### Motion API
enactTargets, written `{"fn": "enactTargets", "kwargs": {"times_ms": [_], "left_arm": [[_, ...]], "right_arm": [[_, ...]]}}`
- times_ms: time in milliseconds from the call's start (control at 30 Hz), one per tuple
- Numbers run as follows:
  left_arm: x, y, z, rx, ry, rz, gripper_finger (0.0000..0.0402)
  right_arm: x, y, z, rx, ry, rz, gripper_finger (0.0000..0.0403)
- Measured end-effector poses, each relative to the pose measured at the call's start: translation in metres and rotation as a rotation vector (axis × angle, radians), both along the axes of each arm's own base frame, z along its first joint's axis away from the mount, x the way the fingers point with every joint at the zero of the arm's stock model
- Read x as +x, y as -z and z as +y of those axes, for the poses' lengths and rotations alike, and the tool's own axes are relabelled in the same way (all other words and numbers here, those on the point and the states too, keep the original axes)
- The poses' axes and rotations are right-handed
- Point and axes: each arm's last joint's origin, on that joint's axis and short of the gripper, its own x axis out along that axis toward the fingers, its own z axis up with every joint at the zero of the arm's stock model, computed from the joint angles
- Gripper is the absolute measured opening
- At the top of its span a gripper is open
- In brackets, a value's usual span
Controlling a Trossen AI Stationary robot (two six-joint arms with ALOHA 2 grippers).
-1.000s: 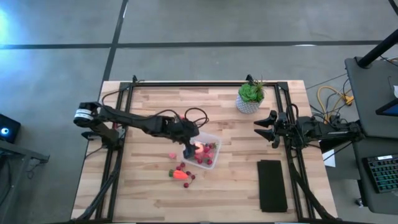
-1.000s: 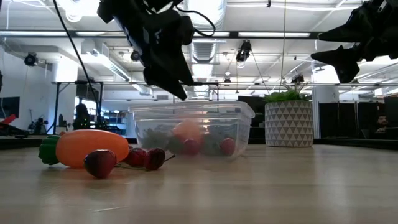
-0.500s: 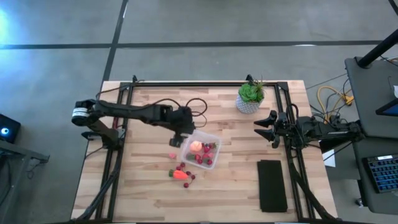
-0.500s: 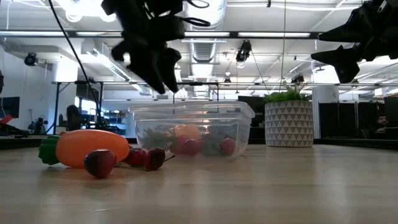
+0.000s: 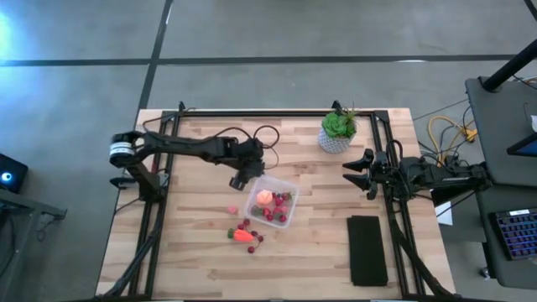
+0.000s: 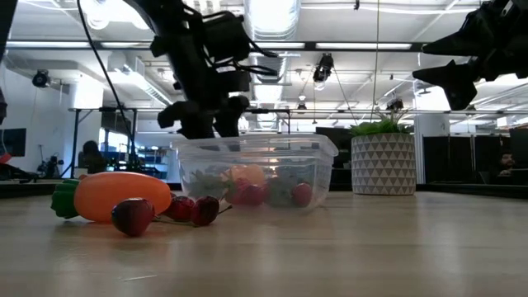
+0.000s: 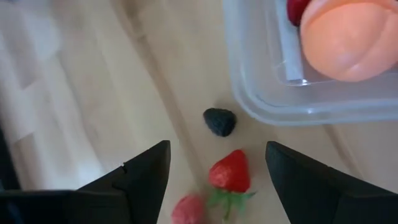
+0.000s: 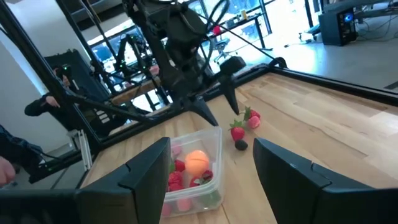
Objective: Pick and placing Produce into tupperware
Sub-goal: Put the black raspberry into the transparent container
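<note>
Your left gripper point(image 5: 242, 179) hangs with jaws released and empty at the tupperware's point(image 5: 288, 221) ten o'clock corner; inside lies the round peach-like fruit point(image 5: 265, 198). Carrot point(image 5: 243, 236) sits at seven o'clock. Right gripper point(image 5: 352, 172) waits released.

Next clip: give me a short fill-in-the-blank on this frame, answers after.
1. The round peach-coloured fruit lies inside the ____.
2. The left gripper hangs with its fingers ____, holding nothing.
3. The carrot lies on the ____, outside the box.
4. The waiting right gripper is nearest the potted ____.

Missing words: tupperware; open; table; plant
</note>
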Motion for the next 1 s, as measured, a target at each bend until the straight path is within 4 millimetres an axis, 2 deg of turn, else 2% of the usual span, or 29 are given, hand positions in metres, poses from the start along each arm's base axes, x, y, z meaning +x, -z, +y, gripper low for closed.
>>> {"fn": "enactTargets", "kwargs": {"times_ms": [533,1000], "left_arm": [[0.02,0.046,0.007,-0.068,0.016,0.061,0.0248],[0.021,0.049,0.013,-0.088,0.008,0.053,0.0248]], "right_arm": [[0.0,0.0,0.0,0.0,0.0,0.0,0.0221],[0.0,0.0,0.0,0.0,0.0,0.0,0.0221]]}}
